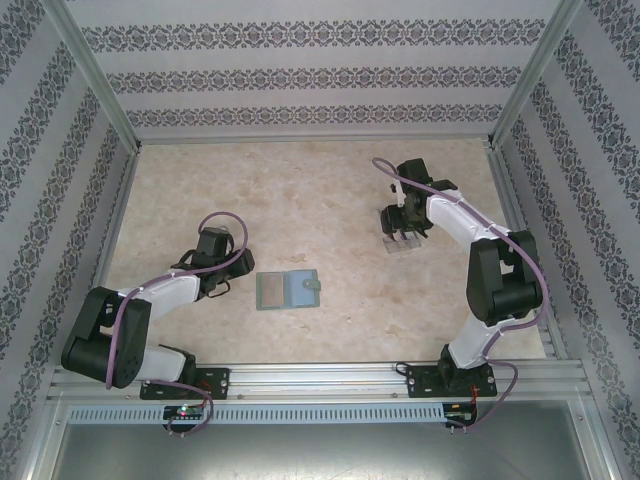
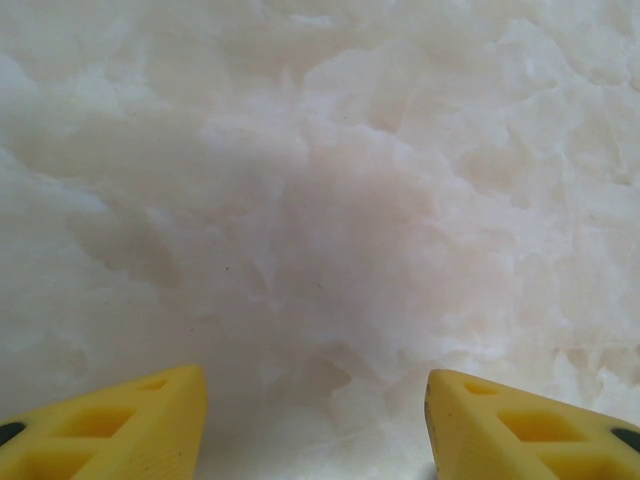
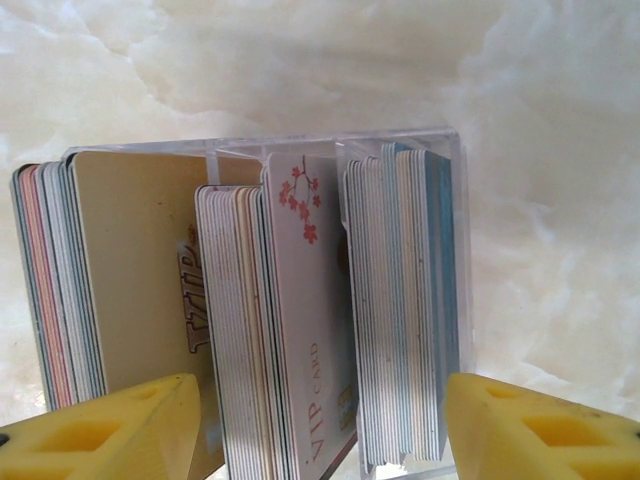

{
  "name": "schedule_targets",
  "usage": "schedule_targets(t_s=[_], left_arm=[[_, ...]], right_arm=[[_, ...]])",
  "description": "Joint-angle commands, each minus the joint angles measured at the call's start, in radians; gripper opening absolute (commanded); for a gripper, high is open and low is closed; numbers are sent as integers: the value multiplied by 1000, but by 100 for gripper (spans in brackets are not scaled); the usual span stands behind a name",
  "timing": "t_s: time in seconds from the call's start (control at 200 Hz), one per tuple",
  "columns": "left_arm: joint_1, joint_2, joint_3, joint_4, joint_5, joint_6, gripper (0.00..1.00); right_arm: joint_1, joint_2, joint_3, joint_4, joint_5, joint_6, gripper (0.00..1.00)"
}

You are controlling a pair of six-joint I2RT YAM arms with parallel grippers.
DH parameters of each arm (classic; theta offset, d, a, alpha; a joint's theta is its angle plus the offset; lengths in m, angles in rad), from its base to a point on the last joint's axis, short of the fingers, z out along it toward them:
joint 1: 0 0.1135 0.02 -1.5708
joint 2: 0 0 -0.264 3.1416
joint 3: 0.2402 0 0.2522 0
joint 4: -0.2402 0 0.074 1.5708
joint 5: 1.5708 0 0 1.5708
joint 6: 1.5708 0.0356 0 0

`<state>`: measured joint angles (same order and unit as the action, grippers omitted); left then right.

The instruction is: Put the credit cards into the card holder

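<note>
The card holder [image 1: 288, 290], a flat sage-green wallet with its small tab on the right, lies on the table in the top view. My left gripper [image 1: 215, 287] hangs just to its left, open over bare table [image 2: 320, 200], its yellow fingertips [image 2: 110, 425] wide apart. The credit cards stand on edge in three stacks: a tan-faced stack [image 3: 130, 270], a stack faced by a white VIP card [image 3: 310, 300], and a whitish-blue stack [image 3: 400, 300]. My right gripper [image 3: 322, 440] is open above them, its fingers [image 3: 545, 430] straddling the middle and right stacks without touching.
The cards stand in a clear plastic slotted rack [image 1: 403, 244] at the table's right centre. Patterned walls with metal posts enclose the marble-look table [image 1: 300, 200] on three sides. Both arm bases are on the rail at the near edge.
</note>
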<state>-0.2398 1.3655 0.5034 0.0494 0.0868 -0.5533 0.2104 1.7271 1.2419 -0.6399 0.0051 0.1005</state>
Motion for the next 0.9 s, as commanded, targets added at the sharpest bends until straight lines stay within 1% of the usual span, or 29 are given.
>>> schedule_targets(t_s=[0.0, 0.055, 0.185, 0.26, 0.385, 0.465, 0.53, 0.654, 0.709, 0.789, 0.894], left_arm=[[10, -19, -7, 21, 3, 16, 60], [8, -20, -8, 24, -9, 15, 60], [10, -15, -3, 18, 10, 17, 60], [10, -21, -6, 21, -8, 18, 60], [10, -14, -2, 20, 6, 19, 60], [8, -22, -5, 18, -8, 21, 60], [10, -22, -8, 23, -11, 18, 60], [10, -20, -2, 14, 1, 20, 60], [10, -22, -6, 16, -14, 20, 60], [9, -17, -4, 19, -4, 17, 60], [9, -15, 2, 9, -2, 20, 60]], right_arm=[[-13, 14, 21, -16, -36, -10, 67], [-14, 26, 15, -17, -28, -17, 67], [-19, 73, 28, -39, -1, -22, 67], [-19, 88, 34, -56, 25, -25, 67], [-15, 85, 34, -53, 106, -16, 66], [-2, 62, 27, -51, 189, -22, 66], [-1, 40, 8, -31, 234, -21, 66], [0, 22, -5, -9, 250, -13, 66], [0, 13, -9, -14, 276, -8, 65], [1, -9, -31, 11, 306, 1, 65], [0, -27, -33, 21, 294, 6, 60]])
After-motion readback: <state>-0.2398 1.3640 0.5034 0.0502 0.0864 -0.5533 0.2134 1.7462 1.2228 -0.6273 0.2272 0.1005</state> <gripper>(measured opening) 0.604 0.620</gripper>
